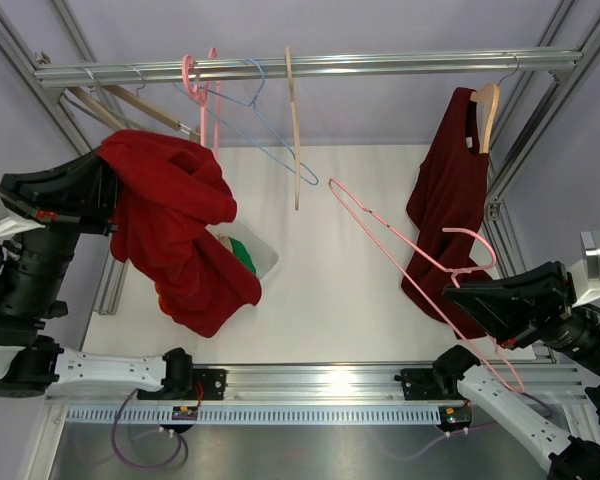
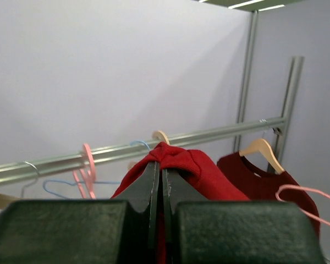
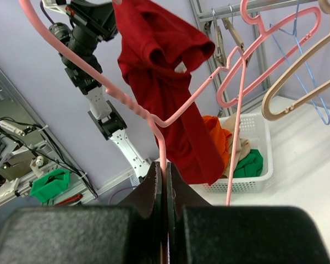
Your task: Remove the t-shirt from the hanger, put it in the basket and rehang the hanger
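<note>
A bright red t-shirt (image 1: 175,230) hangs bunched from my left gripper (image 1: 110,188), which is shut on a fold of it above the table's left side. The left wrist view shows the jaws (image 2: 162,168) pinching the red cloth (image 2: 201,168). My right gripper (image 1: 448,292) is shut on a bare pink wire hanger (image 1: 380,225) that slants across the right half, clear of the t-shirt. In the right wrist view the hanger's wire (image 3: 163,143) runs between the closed jaws (image 3: 164,170), and the t-shirt (image 3: 162,66) hangs beyond it.
A dark red shirt (image 1: 445,200) hangs on a wooden hanger (image 1: 486,105) at the rail's right end. Pink (image 1: 195,80), blue (image 1: 270,130) and wooden (image 1: 292,120) empty hangers hang on the rail (image 1: 380,65). A white basket (image 1: 267,262) of clothes stands under the t-shirt.
</note>
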Robot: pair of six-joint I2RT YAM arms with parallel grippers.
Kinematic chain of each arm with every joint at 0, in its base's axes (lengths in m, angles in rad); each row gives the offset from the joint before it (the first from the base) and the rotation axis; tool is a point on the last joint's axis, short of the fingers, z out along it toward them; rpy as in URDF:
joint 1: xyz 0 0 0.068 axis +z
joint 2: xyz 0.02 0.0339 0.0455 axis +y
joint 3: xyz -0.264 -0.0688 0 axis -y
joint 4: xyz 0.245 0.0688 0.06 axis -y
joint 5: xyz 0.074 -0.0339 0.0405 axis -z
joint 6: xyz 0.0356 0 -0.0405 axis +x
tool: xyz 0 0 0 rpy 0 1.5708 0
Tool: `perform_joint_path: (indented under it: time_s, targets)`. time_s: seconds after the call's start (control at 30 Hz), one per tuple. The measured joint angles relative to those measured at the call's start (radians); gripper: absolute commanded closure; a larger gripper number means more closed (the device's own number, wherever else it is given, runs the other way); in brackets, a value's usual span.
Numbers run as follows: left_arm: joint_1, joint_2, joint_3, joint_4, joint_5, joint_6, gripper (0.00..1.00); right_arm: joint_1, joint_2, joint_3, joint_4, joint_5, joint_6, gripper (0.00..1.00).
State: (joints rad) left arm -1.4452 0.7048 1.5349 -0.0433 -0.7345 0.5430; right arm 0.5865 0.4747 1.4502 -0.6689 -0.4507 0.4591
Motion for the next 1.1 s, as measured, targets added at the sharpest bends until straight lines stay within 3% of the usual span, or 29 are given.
perform_joint_path:
  time_s: [0.13, 0.27, 0.47, 0.6, 0.7, 0.9, 1.1]
  targets:
    - [0.000, 0.034, 0.068, 0.055, 0.003, 0.091, 1.00, 0.000, 0.009, -0.010, 0.027, -0.016, -0.002, 1.00]
    - [0.000, 0.011, 0.008, 0.137, 0.000, 0.158, 1.00, 0.000, 0.010, -0.020, 0.051, -0.026, -0.008, 1.00]
    - [0.000, -0.116, -0.346, 0.237, -0.089, 0.228, 1.00, 0.000, 0.009, -0.048, 0.059, -0.047, -0.021, 1.00]
    - [-0.001, -0.240, -0.632, 0.259, -0.214, 0.188, 1.00, 0.000, 0.009, -0.084, 0.068, -0.072, -0.034, 1.00]
    - [-0.001, -0.359, -0.793, 0.183, -0.330, 0.041, 1.00, 0.000, 0.011, -0.111, 0.064, -0.072, -0.047, 1.00]
    - [0.000, -0.540, -0.919, -0.108, -0.510, -0.481, 1.00, 0.001, 0.031, -0.130, 0.036, 0.056, -0.090, 1.00]
    - [0.000, -0.492, -0.990, -0.409, -0.612, -0.905, 1.00, 0.001, 0.084, -0.175, 0.040, 0.222, -0.122, 1.00]
